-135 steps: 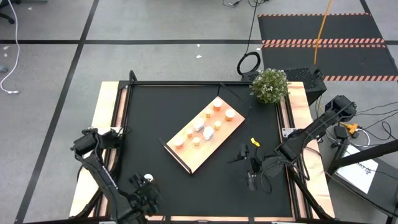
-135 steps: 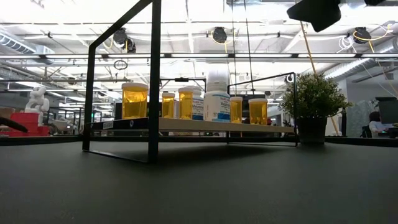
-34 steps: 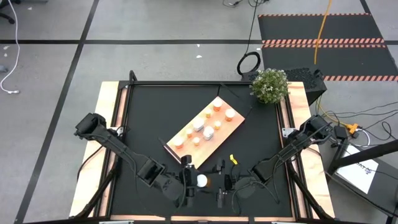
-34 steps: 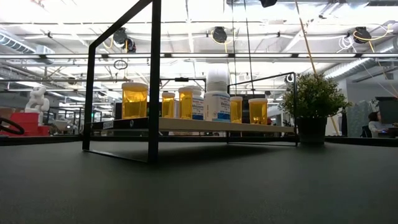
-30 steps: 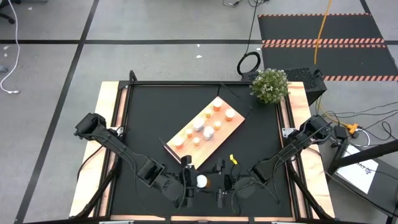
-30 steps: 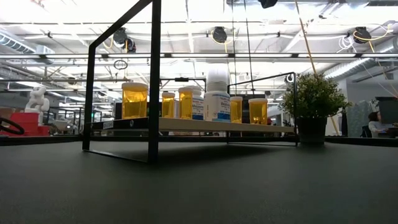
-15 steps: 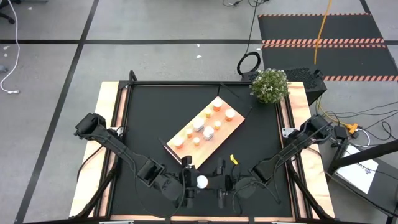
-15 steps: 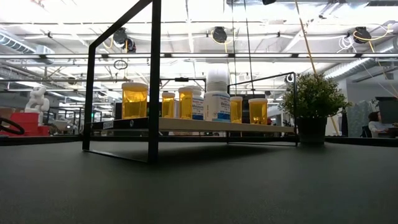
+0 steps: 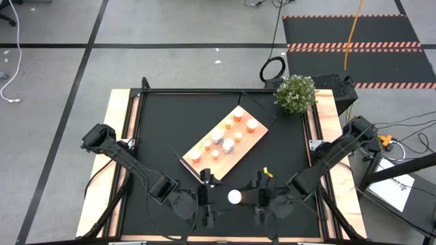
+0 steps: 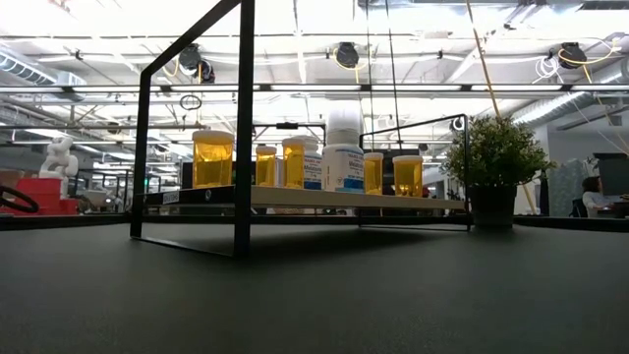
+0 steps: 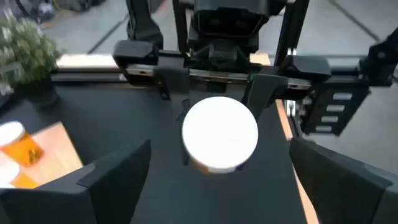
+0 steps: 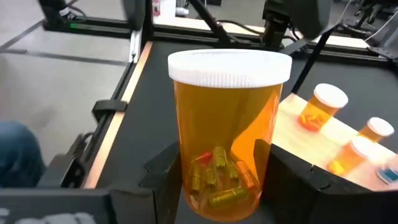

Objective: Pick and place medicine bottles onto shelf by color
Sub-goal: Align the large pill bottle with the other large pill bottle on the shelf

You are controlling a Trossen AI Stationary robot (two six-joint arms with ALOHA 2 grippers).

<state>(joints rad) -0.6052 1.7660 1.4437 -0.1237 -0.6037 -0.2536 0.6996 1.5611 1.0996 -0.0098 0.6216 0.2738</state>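
Gripping amber bottle (image 12: pixel 227 134) btwn right fingers (image 12: pixel 286 171), left fingers (image 11: pixel 118 177) released, apart.

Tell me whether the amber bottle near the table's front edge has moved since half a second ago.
Yes. In the high view the amber bottle has shifted rightward, away from the shelf's dark lip end, now in the right gripper.

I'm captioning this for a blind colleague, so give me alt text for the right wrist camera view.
An amber pill bottle with a white cap stands upright, gripped between the right hand's two dark fingers, capsules visible at its bottom. Behind it on the black mat lies the light-wood shelf, carrying smaller amber bottles.
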